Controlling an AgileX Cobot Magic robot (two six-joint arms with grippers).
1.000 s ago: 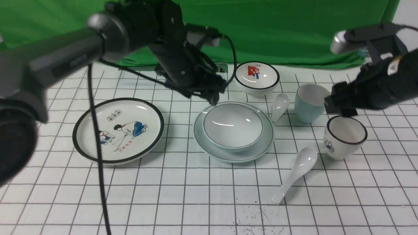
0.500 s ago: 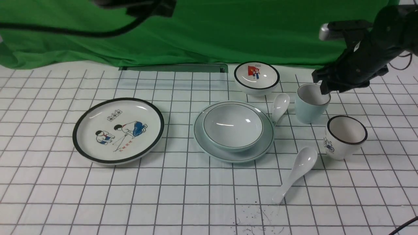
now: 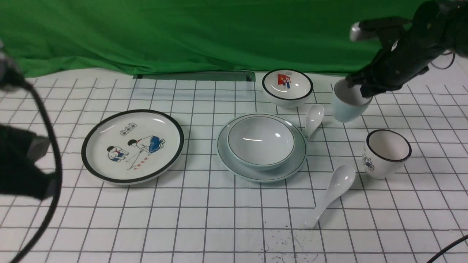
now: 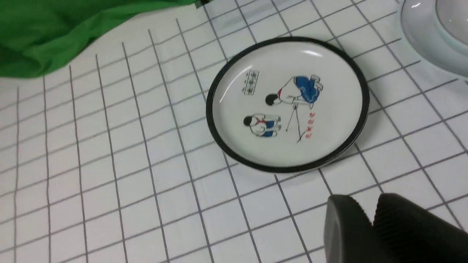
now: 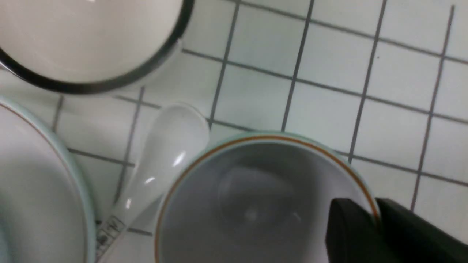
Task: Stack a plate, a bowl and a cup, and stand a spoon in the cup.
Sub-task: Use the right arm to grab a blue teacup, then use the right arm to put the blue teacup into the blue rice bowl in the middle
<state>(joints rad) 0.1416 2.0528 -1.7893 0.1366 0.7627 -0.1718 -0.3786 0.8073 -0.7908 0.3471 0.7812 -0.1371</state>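
The pale blue-green plate (image 3: 256, 174) lies mid-table with the blue-grey bowl (image 3: 260, 140) sitting in it. My right gripper (image 3: 362, 94) is shut on the rim of the pale blue cup (image 3: 343, 107), which hangs tilted just above the table, right of the bowl. In the right wrist view one finger is inside the cup (image 5: 252, 204) and one outside, with the right gripper (image 5: 376, 213) pinching the wall. One white spoon (image 3: 314, 117) lies beside the plate and another spoon (image 3: 331, 193) lies nearer the front. My left gripper (image 4: 369, 210) is shut and empty, above bare cloth.
A black-rimmed cartoon plate (image 3: 132, 146) lies at the left. A small black-rimmed bowl (image 3: 287, 86) stands at the back and a black-rimmed white cup (image 3: 387, 153) at the right. My left arm (image 3: 22, 171) sits blurred at the left edge. Green cloth hangs behind.
The left arm has pulled back from above the bowl to the left edge and its gripper has shut. The right gripper has closed on the blue cup's rim and lifted it, tilted.
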